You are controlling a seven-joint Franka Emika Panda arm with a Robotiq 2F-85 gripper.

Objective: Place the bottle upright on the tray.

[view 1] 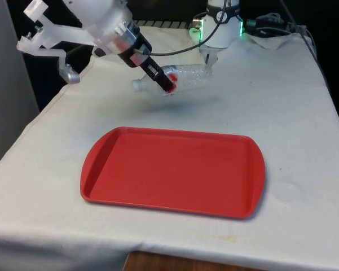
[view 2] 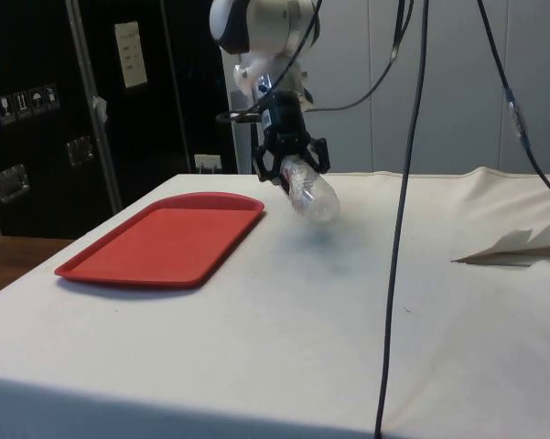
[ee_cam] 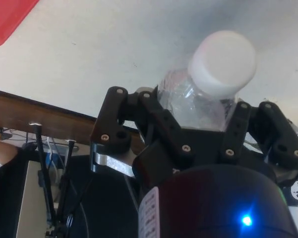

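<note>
A clear plastic bottle (view 1: 183, 76) with a white cap (view 1: 137, 85) and a red label hangs tilted above the cloth, beyond the tray's far edge. My gripper (view 1: 164, 82) is shut on its middle; in the side view the gripper (view 2: 291, 163) holds the bottle (view 2: 313, 196) slanting down off the table. In the wrist view the cap (ee_cam: 221, 58) sticks out between the black fingers (ee_cam: 158, 119). The red tray (view 1: 175, 171) lies flat nearer the front edge, seen also as the red tray (view 2: 165, 238) in the side view.
A crumpled white cloth or paper (view 2: 522, 245) lies on the table in the side view. Cables (view 1: 271, 25) and the robot's base (view 1: 223, 28) stand at the far end. A hanging cable (view 2: 403, 183) crosses the side view.
</note>
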